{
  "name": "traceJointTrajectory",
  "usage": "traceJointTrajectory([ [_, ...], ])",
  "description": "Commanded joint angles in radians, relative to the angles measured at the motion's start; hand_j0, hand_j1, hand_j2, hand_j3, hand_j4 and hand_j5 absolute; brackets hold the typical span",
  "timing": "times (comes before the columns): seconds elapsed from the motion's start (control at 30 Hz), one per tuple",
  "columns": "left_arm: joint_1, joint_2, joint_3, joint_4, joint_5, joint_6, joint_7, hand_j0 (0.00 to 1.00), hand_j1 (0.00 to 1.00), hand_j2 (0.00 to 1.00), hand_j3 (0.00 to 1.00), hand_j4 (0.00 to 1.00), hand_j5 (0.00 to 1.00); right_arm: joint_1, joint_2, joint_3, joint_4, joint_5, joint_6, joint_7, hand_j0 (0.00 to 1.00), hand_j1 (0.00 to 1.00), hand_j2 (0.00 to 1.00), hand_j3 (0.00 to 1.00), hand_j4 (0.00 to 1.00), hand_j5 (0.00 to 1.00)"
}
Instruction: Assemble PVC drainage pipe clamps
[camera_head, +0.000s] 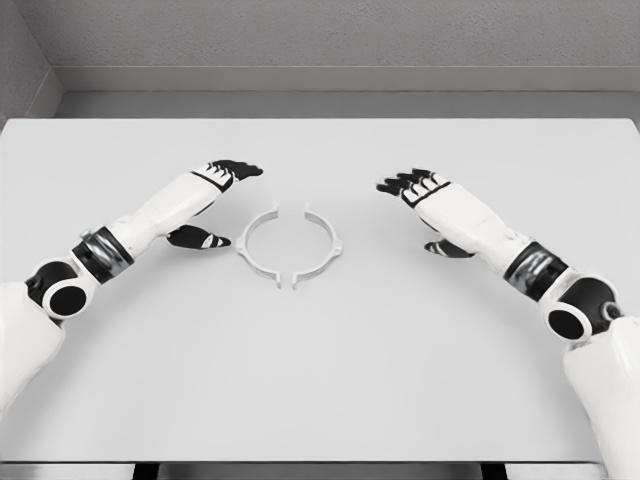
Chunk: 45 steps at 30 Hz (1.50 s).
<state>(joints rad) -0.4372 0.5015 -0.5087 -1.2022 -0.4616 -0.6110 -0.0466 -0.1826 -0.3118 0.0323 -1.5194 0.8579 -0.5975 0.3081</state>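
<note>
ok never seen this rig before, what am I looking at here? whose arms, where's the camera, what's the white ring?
This is a simulator render from a camera on a humanoid robot's head, looking down at its own white arms over a pale table. The left hand and right hand have dark fingers, spread open, holding nothing. Between them lie two white half-ring pipe clamp pieces, the left half and right half, facing each other with small gaps at top and bottom, so not yet joined.
</note>
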Motion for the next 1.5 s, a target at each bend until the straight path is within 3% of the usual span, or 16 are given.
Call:
traceJointTrajectory([
  [0.0, 0.000, -0.001, -0.002, 0.001, 0.006, 0.000, 0.001, 1.00, 1.00, 1.00, 1.00, 1.00, 1.00, 0.009, -0.036, -0.218, -0.097, -0.112, -0.013, -0.001, 1.00, 1.00, 1.00, 1.00, 1.00, 1.00],
  [0.1, 0.000, -0.001, -0.025, 0.001, 0.006, 0.000, 0.001, 1.00, 1.00, 1.00, 1.00, 1.00, 1.00, 0.111, -0.052, -0.414, -0.156, -0.210, -0.013, -0.003, 1.00, 1.00, 1.00, 1.00, 1.00, 1.00],
  [0.17, -0.002, -0.012, -0.025, 0.012, 0.006, 0.000, 0.001, 1.00, 1.00, 1.00, 1.00, 1.00, 1.00, 0.127, -0.063, -0.462, -0.156, -0.272, -0.013, 0.002, 1.00, 1.00, 1.00, 1.00, 1.00, 1.00],
  [0.23, -0.002, -0.018, -0.025, 0.016, 0.006, 0.000, 0.001, 1.00, 1.00, 1.00, 1.00, 1.00, 1.00, 0.138, -0.085, -0.456, -0.153, -0.270, -0.013, 0.008, 1.00, 1.00, 1.00, 1.00, 1.00, 1.00],
  [0.3, -0.002, -0.020, -0.025, 0.016, 0.006, 0.000, 0.001, 1.00, 1.00, 1.00, 1.00, 1.00, 1.00, 0.132, -0.087, -0.434, -0.160, -0.273, -0.013, 0.158, 1.00, 1.00, 1.00, 1.00, 1.00, 1.00],
  [0.33, -0.002, -0.026, -0.025, 0.016, 0.006, 0.000, 0.001, 1.00, 1.00, 1.00, 1.00, 1.00, 1.00, 0.130, -0.086, -0.431, -0.166, -0.280, -0.013, 0.276, 1.00, 1.00, 1.00, 1.00, 1.00, 1.00],
  [0.37, -0.002, -0.031, -0.025, 0.016, 0.006, 0.000, 0.001, 1.00, 1.00, 1.00, 1.00, 1.00, 1.00, 0.132, -0.087, -0.430, -0.183, -0.322, -0.013, 0.303, 1.00, 1.00, 1.00, 1.00, 1.00, 1.00],
  [0.43, -0.002, -0.032, -0.025, 0.016, 0.006, 0.000, 0.001, 1.00, 1.00, 1.00, 1.00, 1.00, 1.00, 0.141, -0.093, -0.417, -0.196, -0.362, -0.013, 0.303, 1.00, 1.00, 1.00, 1.00, 1.00, 1.00],
  [0.83, -0.014, -0.029, -0.019, 0.036, 0.008, 0.000, 0.001, 1.00, 1.00, 1.00, 1.00, 1.00, 1.00, 0.147, -0.093, -0.393, -0.205, -0.364, -0.013, 0.303, 1.00, 1.00, 1.00, 1.00, 1.00, 1.00],
  [1.0, -0.048, -0.038, -0.022, 0.093, 0.008, 0.000, 0.001, 1.00, 1.00, 1.00, 1.00, 1.00, 1.00, 0.147, -0.093, -0.393, -0.206, -0.362, -0.013, 0.303, 1.00, 1.00, 1.00, 1.00, 1.00, 1.00],
  [1.47, -0.048, -0.081, -0.025, 0.107, 0.006, 0.000, 0.001, 1.00, 1.00, 1.00, 1.00, 1.00, 1.00, 0.141, -0.089, -0.379, -0.208, -0.362, -0.013, 0.303, 1.00, 1.00, 1.00, 1.00, 1.00, 1.00],
])
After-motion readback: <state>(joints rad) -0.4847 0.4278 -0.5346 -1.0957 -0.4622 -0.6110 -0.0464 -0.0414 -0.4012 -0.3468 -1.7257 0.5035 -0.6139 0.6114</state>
